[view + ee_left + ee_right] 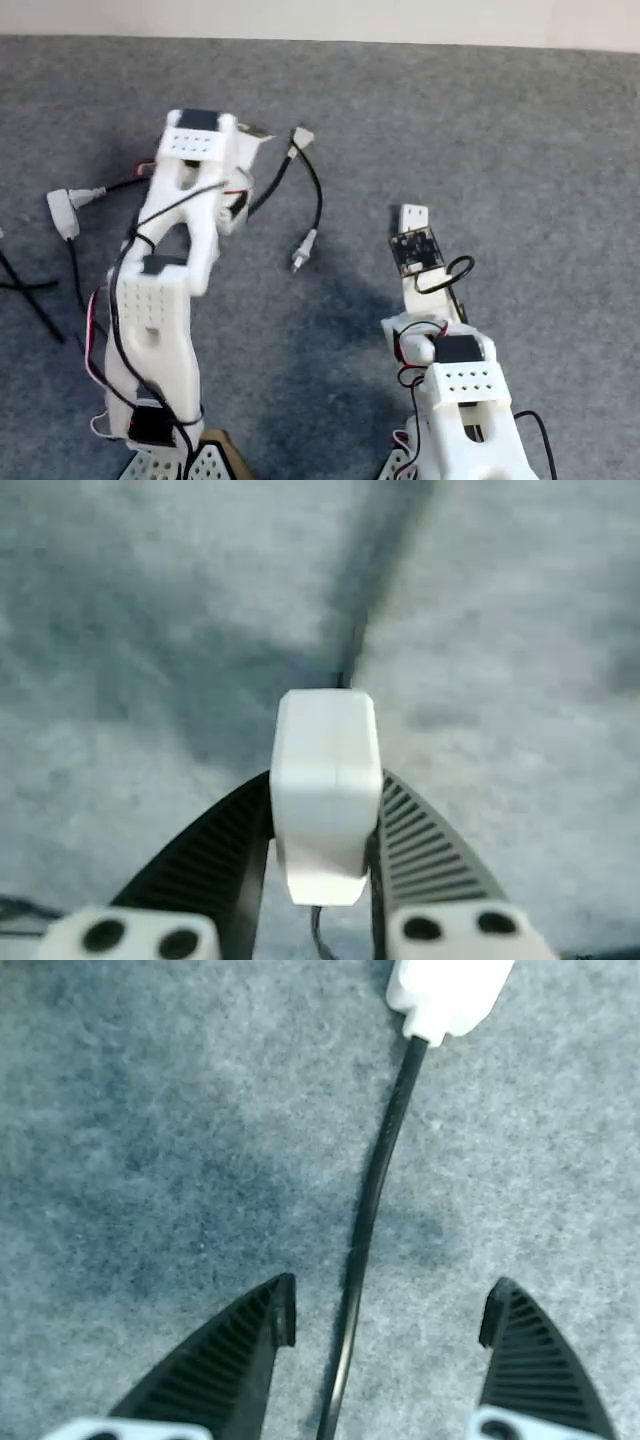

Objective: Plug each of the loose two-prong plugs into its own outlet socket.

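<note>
My left tool (325,790) grips one white plug (325,740); my open right tool (392,1285) straddles a black cable (372,1200) running straight ahead to a white outlet socket.

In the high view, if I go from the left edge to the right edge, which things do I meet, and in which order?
white connector → left arm → black cable with a small plug at each end → right arm

And the black cable (375,1200) lies squarely between the right gripper's (390,1298) spread fingers, its white outlet socket just beyond; grey carpet (140,1110) open either side of the cable.
</note>
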Motion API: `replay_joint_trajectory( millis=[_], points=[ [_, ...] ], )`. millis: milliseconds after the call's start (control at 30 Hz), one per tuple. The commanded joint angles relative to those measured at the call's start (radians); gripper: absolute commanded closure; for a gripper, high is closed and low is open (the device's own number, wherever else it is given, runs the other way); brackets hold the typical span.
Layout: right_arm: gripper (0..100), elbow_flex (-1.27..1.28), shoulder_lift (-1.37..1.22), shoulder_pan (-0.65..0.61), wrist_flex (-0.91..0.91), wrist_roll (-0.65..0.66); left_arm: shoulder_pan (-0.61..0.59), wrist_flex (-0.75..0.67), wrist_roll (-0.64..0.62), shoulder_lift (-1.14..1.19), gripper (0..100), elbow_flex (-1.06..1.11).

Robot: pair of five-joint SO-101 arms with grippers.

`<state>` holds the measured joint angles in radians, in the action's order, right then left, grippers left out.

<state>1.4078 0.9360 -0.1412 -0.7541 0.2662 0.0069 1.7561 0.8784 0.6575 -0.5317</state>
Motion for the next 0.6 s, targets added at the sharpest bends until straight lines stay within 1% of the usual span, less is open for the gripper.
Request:
replay_joint_trajectory(
  millis=[0, 133, 233, 267, 333, 400, 500, 567],
  points=[
    [70.6, -0.005, -0.007, 0.012, 0.019, 0.014, 0.051, 0.018, -0.026, -0.34, 100, 0.128],
    [70.6, -0.005, -0.007, 0.012, 0.019, 0.014, 0.125, 0.018, 0.006, -0.636, 100, 0.386],
    [70.6, -0.005, -0.005, 0.013, 0.019, 0.014, 0.228, 0.012, 0.057, -0.796, 100, 0.662],
    [70.6, -0.005, -0.005, 0.013, 0.019, 0.014, 0.263, -0.02, 0.074, -0.832, 100, 0.759],
    [70.6, -0.005, -0.005, 0.013, 0.018, 0.014, 0.312, -0.114, 0.107, -0.885, 100, 0.929],
    [70.6, -0.005, -0.005, 0.013, 0.018, 0.014, 0.338, -0.187, 0.173, -0.9, 100, 1.04],
    [70.6, -0.005, -0.005, 0.013, 0.018, 0.012, 0.348, -0.21, 0.341, -0.886, 100, 1.115],
    [70.6, -0.005, -0.005, 0.013, 0.018, 0.012, 0.349, -0.21, 0.413, -0.877, 100, 1.119]
  ],
)
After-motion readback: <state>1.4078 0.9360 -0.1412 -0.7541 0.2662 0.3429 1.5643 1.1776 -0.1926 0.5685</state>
